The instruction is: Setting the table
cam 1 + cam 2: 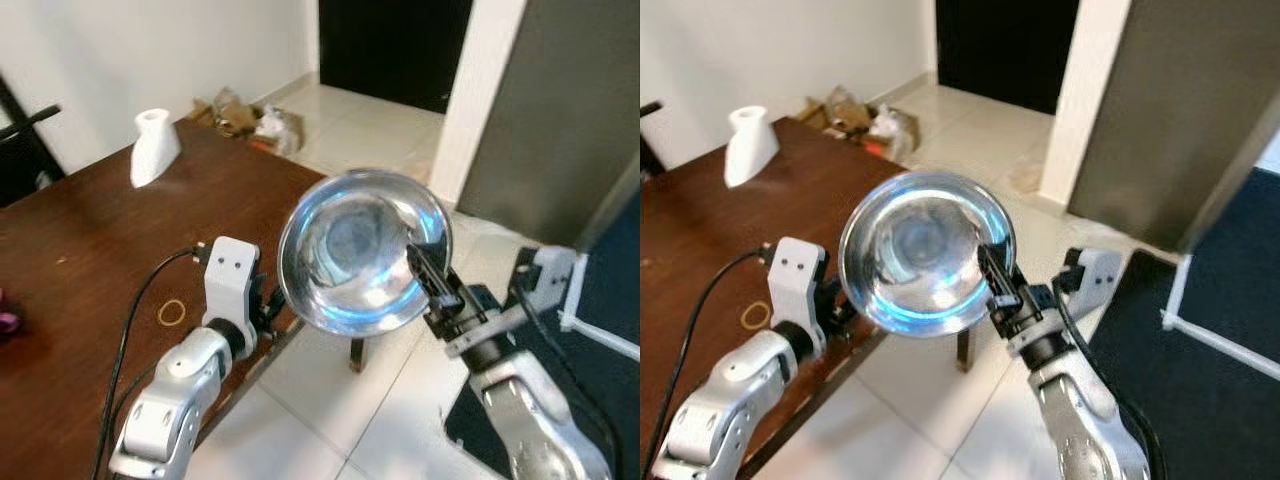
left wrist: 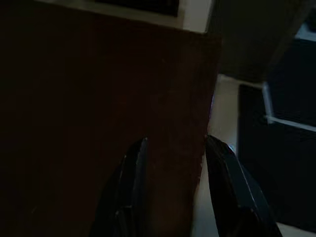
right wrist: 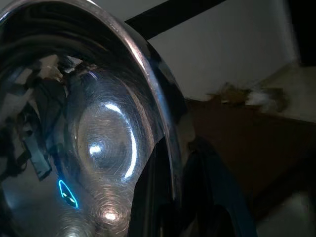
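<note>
Far left: dark wooden table point(image 1: 90, 250), with a white vase point(image 1: 153, 147) near its far edge and a rubber band point(image 1: 171, 313) lying flat nearer the robot. Just right of the band: left gripper point(image 2: 175, 187), low at the table's edge, fingers parted and holding nothing. Centre: shiny steel bowl point(image 1: 360, 250), tilted toward the camera, aloft over the tiled floor point(image 1: 330, 390) just past the table's corner. Right: right gripper point(image 1: 432, 272), pinched onto the bowl's rim, one finger inside, one outside. Step in hand, probably: carrying the bowl to the table. Next move calls for swinging leftward over the wood, levelling the bowl, lowering until seated, then releasing the rim.
</note>
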Controlling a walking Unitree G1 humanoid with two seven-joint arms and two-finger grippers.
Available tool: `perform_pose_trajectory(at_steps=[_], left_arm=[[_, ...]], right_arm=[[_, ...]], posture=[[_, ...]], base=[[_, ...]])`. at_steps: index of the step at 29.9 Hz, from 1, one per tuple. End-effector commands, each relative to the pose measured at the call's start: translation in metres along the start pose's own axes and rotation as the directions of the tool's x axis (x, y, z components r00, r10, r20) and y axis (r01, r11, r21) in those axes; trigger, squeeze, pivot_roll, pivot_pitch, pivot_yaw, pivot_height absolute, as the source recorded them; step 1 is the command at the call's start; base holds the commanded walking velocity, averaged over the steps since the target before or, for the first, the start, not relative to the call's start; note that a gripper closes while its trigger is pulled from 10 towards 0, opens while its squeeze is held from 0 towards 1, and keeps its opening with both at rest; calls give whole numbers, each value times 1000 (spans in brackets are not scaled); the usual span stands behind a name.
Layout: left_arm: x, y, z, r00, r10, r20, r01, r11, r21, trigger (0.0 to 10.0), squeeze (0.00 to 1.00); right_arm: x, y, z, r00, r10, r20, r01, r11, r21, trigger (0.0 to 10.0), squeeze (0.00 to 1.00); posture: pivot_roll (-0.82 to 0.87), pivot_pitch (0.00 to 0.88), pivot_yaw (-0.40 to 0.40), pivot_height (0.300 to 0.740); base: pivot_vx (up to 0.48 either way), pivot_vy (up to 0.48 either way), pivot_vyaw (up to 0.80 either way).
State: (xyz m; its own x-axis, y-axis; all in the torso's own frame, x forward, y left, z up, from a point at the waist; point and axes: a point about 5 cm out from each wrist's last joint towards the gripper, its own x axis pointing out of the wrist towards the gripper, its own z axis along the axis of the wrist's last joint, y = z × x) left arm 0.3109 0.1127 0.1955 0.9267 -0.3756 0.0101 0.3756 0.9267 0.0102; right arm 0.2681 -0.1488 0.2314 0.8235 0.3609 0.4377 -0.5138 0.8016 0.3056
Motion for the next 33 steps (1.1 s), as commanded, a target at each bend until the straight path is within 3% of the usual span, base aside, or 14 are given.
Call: perform_pose_trajectory(at_steps=[1, 17, 33], left_arm=[[-2, 4, -5, 999, 40, -34, -40, 999, 5, 10000, 0], [3, 7, -3, 994, 94, -51, -93, 996, 16, 10000, 0], [10, 14, 4, 987, 155, -49, -152, 987, 53, 10000, 0]], right_arm=[[0, 8, 3, 999, 44, 20, -44, 998, 43, 10000, 0], [1, 13, 4, 998, 67, 6, -67, 994, 91, 10000, 0], [1, 6, 3, 1000, 21, 0, -21, 996, 85, 10000, 0]], posture=[[18, 124, 99, 740], [21, 125, 104, 740], [24, 122, 111, 740]], base=[[0, 0, 800], [0, 0, 800], [0, 0, 799]])
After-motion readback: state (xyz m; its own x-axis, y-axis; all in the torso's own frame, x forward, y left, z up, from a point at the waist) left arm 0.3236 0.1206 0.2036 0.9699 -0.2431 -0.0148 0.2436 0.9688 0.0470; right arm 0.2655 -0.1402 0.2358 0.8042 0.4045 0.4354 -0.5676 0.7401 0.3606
